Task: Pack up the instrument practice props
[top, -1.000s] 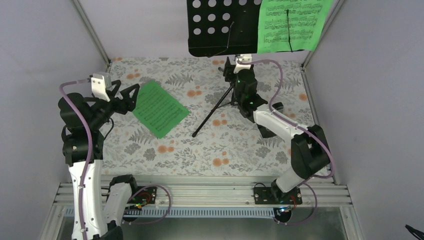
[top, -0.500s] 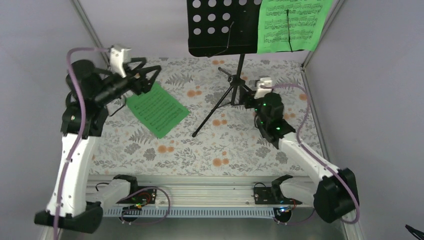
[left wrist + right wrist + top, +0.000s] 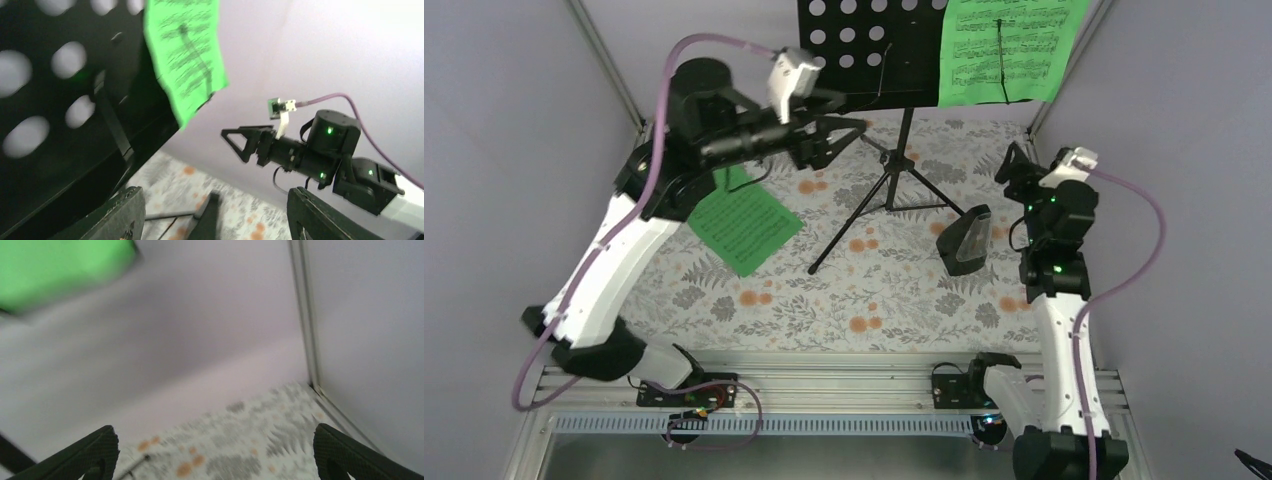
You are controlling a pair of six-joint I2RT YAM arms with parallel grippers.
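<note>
We're holding left gripper outstretched at 12 o'clock, fingers spread, empty, near tall black hole-punched metal tripod music stand; right gripper upturned at 2 o'clock, likewise spread. Small dark pyramid-shaped metronome at 3 o'clock.

Metronome R of stand (sheet on cloth, L)

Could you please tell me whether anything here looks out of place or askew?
One green music sheet lies skewed on the table, left of the music stand, while another sheet sits on its desk. The metronome by the stand's legs looks upright, though I cannot be sure.
</note>
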